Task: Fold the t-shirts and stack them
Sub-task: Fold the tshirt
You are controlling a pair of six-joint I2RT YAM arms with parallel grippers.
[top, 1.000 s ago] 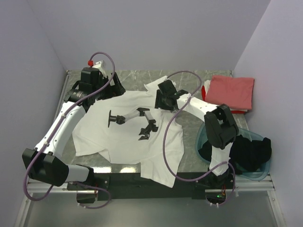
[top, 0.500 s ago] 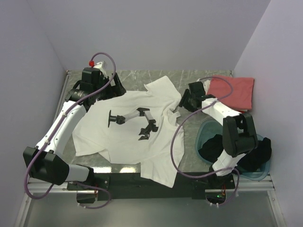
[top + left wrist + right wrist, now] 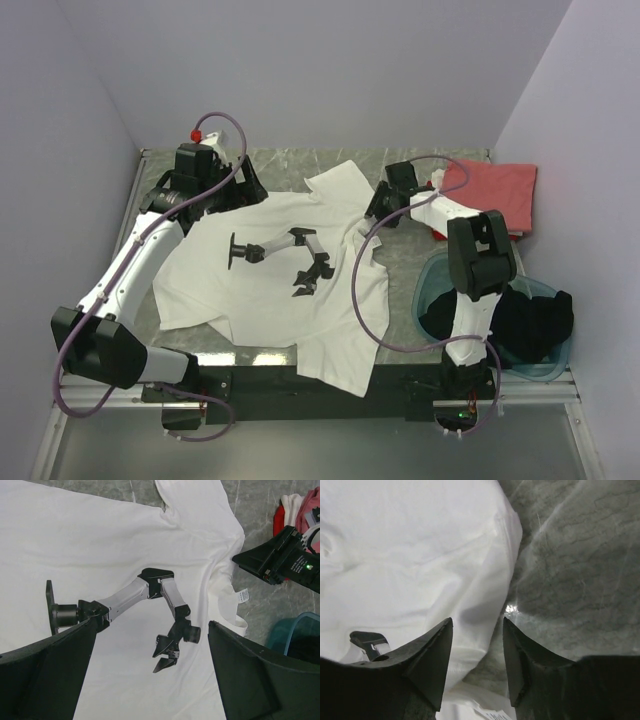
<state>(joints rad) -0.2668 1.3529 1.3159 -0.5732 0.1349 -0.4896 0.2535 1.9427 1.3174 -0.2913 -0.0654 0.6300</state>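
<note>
A large white t-shirt point(image 3: 285, 275) with a dark robot-arm graphic point(image 3: 290, 250) lies spread flat on the marble table. It also shows in the left wrist view point(image 3: 115, 545) and the right wrist view point(image 3: 410, 545). My left gripper point(image 3: 247, 190) hangs open and empty above the shirt's upper left part, its jaws wide apart point(image 3: 152, 622). My right gripper point(image 3: 376, 207) is open and empty, low over the shirt's right sleeve edge point(image 3: 477, 620). A folded salmon-pink shirt point(image 3: 490, 192) lies on red point(image 3: 431, 196) and white ones at the back right. A black shirt point(image 3: 525, 320) lies in a tub.
A translucent teal tub point(image 3: 428, 285) stands at the front right beside my right arm's base. Bare marble table point(image 3: 400, 255) shows between the white shirt and the tub. Purple walls close in the left, back and right sides.
My right arm has swung from over the shirt's body out to the right, and its gripper now sits at the right sleeve edge. The left arm has not moved.
</note>
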